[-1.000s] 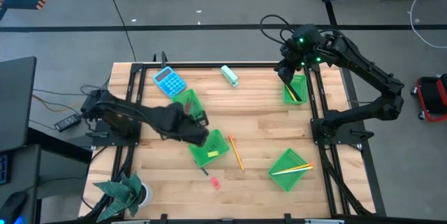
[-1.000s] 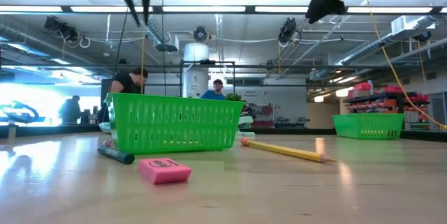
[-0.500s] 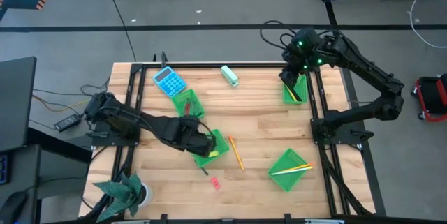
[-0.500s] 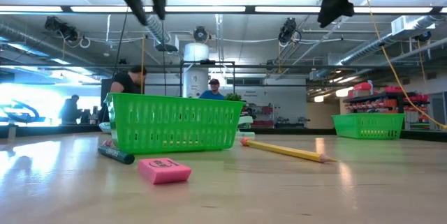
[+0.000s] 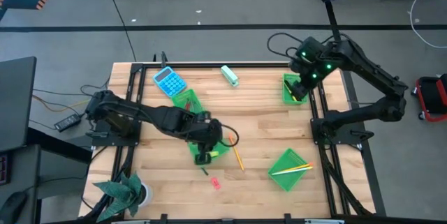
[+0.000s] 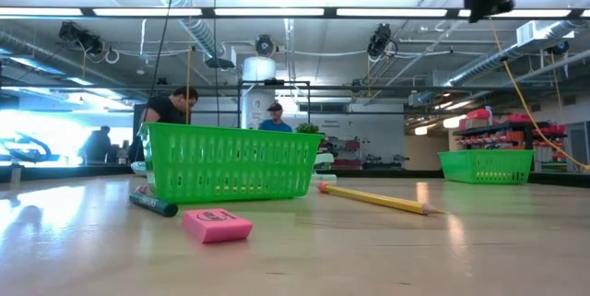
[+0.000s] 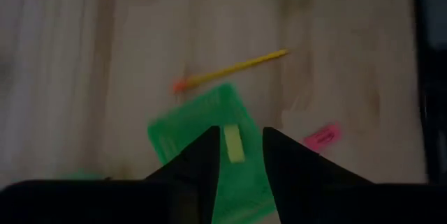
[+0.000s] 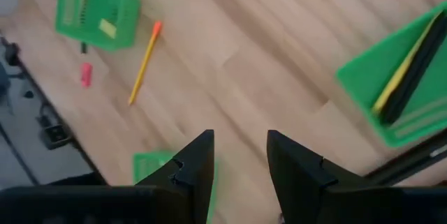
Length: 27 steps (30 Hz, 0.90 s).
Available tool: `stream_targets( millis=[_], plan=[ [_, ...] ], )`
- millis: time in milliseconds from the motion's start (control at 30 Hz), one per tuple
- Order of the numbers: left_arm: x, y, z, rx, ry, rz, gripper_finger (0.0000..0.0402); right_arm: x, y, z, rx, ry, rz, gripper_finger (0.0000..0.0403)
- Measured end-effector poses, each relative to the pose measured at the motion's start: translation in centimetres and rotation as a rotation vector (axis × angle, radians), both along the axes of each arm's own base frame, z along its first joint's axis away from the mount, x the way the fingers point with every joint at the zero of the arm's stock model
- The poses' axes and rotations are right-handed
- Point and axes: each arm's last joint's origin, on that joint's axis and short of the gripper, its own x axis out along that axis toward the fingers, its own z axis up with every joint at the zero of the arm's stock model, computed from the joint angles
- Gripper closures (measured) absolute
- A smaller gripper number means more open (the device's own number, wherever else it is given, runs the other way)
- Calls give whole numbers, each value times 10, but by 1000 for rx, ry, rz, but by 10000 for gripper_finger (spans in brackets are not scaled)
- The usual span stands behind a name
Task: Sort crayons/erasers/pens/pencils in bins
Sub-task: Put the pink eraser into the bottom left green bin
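My left gripper (image 5: 203, 156) (image 7: 237, 137) is open and hangs above the middle green bin (image 5: 211, 147), straight over a yellow eraser (image 7: 234, 144) lying in it. A yellow pencil with an orange end (image 5: 236, 153) lies flat beside that bin. A pink eraser (image 5: 216, 182) (image 6: 217, 225) and a dark crayon (image 5: 204, 172) (image 6: 152, 206) lie on the table on its near side. My right gripper (image 5: 305, 84) (image 8: 239, 147) is open, high above the far right bin (image 5: 293, 88), which holds dark pens and a yellow one (image 8: 408, 77). The near right bin (image 5: 290, 169) holds pencils.
A fourth green bin (image 5: 187, 102) sits beside the blue calculator (image 5: 168, 81) at the far left. A teal-and-white block (image 5: 230, 75) lies near the far edge. Bare wood shows in the table's middle (image 5: 265, 123). People stand in the room behind (image 6: 171, 112).
My left arm has reached farther toward the table's right and near edge, bringing its gripper over the middle bin; in the low view it has risen almost out of the picture. My right gripper has drifted toward the near edge and sunk a little. No object has moved.
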Motion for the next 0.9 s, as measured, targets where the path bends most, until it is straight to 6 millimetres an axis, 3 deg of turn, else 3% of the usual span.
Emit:
stream_targets(
  millis=[167,400,633,900],
  plan=[
    [0,-7,23,132,-81,-264,285,-12,27,9,65,-19,-56,265],
    [-4,-29,22,220,-93,-650,280,-37,69,20,105,-52,-126,265],
    [5,-55,-25,278,76,-755,264,-47,82,22,-51,-73,-230,265],
    [15,-77,-82,311,309,-763,248,-29,90,18,-191,-42,-233,265]
  ],
)
